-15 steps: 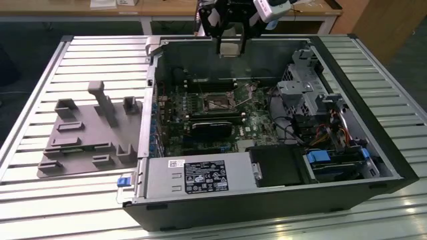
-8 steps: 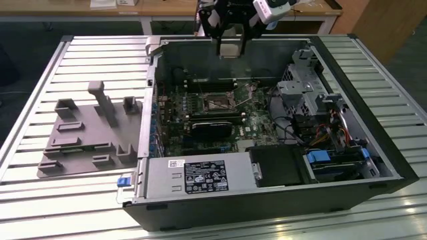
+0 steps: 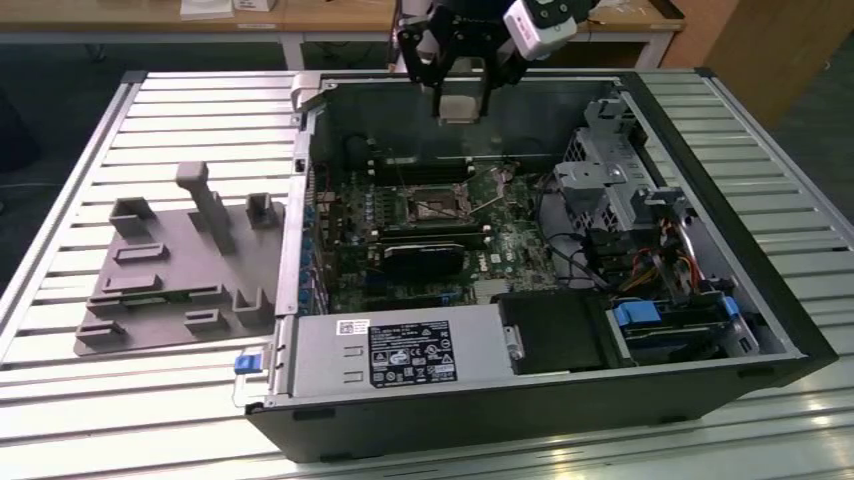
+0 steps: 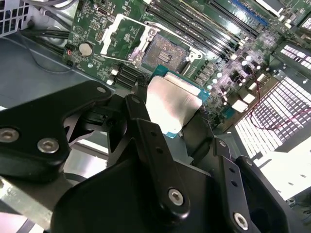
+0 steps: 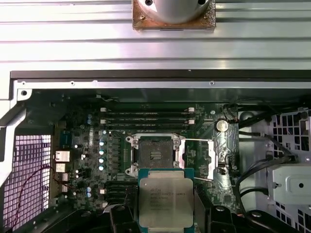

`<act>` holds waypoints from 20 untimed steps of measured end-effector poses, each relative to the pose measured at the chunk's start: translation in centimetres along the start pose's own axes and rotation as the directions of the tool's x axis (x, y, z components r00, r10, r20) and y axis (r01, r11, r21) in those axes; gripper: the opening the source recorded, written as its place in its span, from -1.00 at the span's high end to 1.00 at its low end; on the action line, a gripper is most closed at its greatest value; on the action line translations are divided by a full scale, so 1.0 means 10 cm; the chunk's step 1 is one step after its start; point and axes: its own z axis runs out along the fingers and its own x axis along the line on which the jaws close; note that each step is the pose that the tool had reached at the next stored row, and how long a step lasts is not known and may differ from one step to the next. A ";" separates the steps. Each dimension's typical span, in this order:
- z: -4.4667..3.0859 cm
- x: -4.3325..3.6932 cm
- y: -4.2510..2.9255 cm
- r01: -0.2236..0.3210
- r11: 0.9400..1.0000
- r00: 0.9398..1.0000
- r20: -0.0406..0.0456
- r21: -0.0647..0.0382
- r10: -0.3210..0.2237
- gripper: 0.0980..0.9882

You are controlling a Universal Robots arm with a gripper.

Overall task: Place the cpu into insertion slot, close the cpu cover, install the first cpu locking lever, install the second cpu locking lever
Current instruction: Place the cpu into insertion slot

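Tool clamps cpu (side edges hidden).

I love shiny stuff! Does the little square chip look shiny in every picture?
No: in the second wrist view glare turns the top of the cpu almost white; in the first wrist view it looks evenly grey, no glare; in the exterior view the inside of the computer case is dim.

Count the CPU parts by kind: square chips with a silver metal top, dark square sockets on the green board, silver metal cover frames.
Silver-topped square chip: 1
Dark square socket: 1
Silver metal cover frame: 1
Total: 3
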 end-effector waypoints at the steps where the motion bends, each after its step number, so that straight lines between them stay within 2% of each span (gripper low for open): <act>1: 0.018 0.000 -0.002 0.000 1.000 1.000 0.000 0.000 0.000 0.01; 11: 0.177 -0.003 -0.017 0.000 1.000 1.000 0.000 0.000 0.000 0.01; 20: 0.267 -0.005 -0.025 0.000 1.000 1.000 0.000 0.000 0.000 0.01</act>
